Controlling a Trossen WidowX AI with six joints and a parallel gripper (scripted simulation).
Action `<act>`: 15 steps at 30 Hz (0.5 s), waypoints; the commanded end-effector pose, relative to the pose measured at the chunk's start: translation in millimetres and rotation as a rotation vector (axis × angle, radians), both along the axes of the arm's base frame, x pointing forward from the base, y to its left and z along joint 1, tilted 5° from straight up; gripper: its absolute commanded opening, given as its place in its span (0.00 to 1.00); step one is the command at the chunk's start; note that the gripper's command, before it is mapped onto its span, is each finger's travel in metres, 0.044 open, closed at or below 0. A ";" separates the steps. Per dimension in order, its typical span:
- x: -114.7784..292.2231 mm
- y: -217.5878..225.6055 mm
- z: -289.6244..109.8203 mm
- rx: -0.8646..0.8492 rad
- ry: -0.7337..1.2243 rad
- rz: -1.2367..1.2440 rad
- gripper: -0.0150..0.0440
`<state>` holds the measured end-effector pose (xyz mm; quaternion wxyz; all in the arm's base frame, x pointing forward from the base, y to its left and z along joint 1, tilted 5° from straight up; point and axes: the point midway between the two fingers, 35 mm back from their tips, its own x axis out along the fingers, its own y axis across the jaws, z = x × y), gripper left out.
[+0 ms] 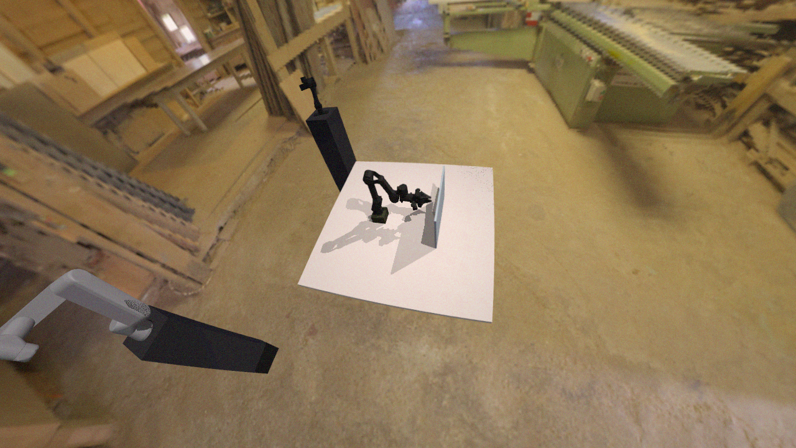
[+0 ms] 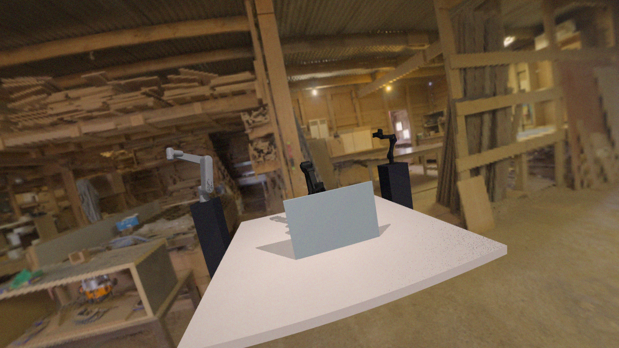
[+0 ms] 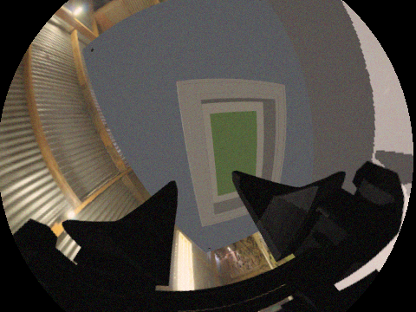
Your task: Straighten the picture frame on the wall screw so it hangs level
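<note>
Our jaws stand roughly half open and hold nothing. The picture frame (image 3: pixel 231 147), pale-bordered with a green centre, hangs on the grey wall panel (image 3: pixel 145 64) straight ahead of them, its near edge showing between the two fingertips but not yet enclosed, as far as we can judge. From the top view our arm (image 1: pixel 389 191) reaches close to the panel standing on the white bench (image 1: pixel 445 278).

The main risk we see is closing on the frame off-centre: a one-sided grip would twist it as we lift and could skip two notches or drop it off the screw. We cannot see the screw or the strip, so lifting too high could unhook it altogether. Pushing forward too far could drive our fingertips into the panel. Which side sits high we cannot tell surely through this curved wrist view, so shifting the wrong way is also possible.
</note>
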<state>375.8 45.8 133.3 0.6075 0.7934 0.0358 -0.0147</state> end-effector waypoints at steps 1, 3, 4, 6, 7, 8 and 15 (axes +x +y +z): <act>7.1 0.8 2.6 -0.002 -0.009 0.003 0.69; 10.4 1.0 2.5 -0.002 -0.009 0.003 0.69; 12.0 1.0 2.4 -0.002 -0.009 0.003 0.69; 15.2 1.1 2.2 -0.002 -0.009 0.003 0.69; 16.8 1.2 2.1 -0.002 -0.010 0.003 0.69; 18.4 1.2 2.0 -0.002 -0.010 0.003 0.69; 28.6 1.5 1.1 -0.002 -0.010 0.003 0.69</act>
